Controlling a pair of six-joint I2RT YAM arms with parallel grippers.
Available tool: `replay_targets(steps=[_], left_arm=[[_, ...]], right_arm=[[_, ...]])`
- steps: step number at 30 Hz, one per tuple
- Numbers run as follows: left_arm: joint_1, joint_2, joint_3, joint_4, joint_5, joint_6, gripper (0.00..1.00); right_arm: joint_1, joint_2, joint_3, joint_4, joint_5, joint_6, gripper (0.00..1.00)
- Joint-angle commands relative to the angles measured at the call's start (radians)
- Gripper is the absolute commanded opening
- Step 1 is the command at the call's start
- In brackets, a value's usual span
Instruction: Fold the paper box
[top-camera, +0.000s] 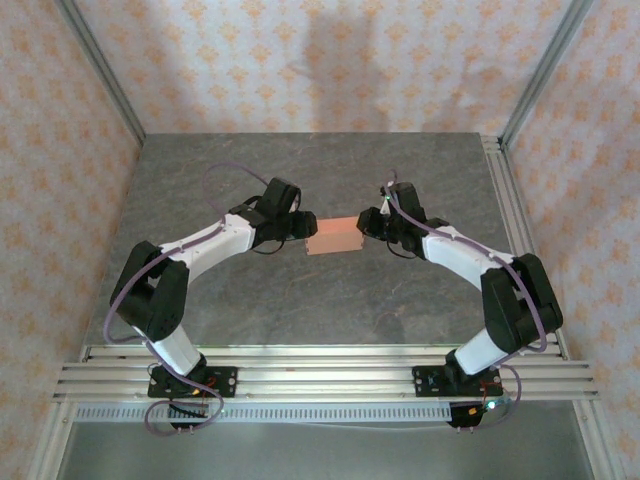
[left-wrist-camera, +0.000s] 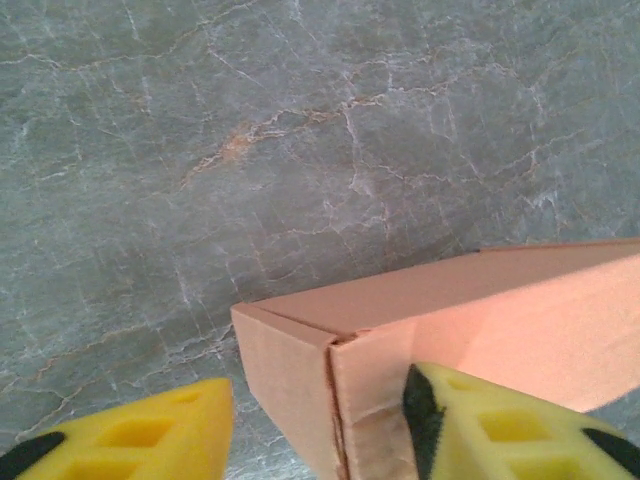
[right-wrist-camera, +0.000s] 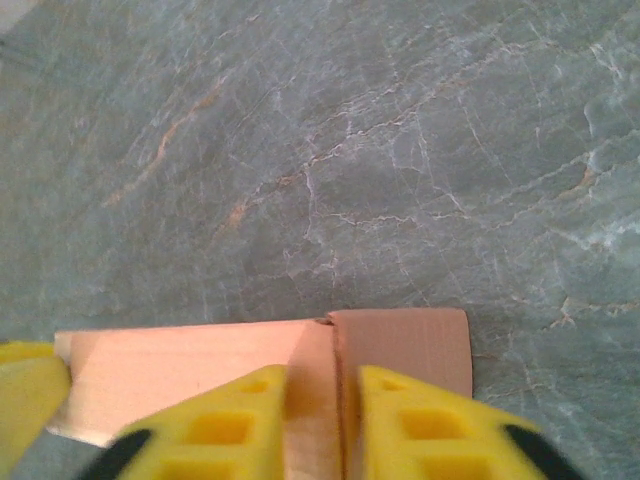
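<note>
I am watching both arms reaching inward from the near edge of the counter (top-camera: 330, 310). The paper box (top-camera: 335, 237) is lying mid-counter between them, its long axis running left to right, one end facing each tool. The left tool (top-camera: 303, 228) is standing released around its end: one yellow finger (left-wrist-camera: 500, 425) is touching the box's side, the other sitting apart. The right tool (top-camera: 371, 222) is straddling the opposite end, fingers close together; I cannot tell whether it is pinching.

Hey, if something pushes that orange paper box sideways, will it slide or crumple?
Probably slides easily: the paper box is thin card, likely light, and the table looks smooth. Likely dents under a squeeze, since its corner seam shows creasing. Unlikely to roll, being flat-sided.
</note>
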Motion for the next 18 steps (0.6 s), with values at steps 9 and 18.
replay_targets(steps=[9,18], left_arm=[[-0.009,-0.066,0.027,-0.142,-0.091,0.031,0.80],[0.089,-0.189,-0.090,-0.115,-0.134,0.012,1.00]], right_arm=[[0.013,-0.101,0.026,-0.080,0.027,-0.301,0.77],[0.024,-0.082,0.112,-0.142,-0.182,-0.773,0.76]])
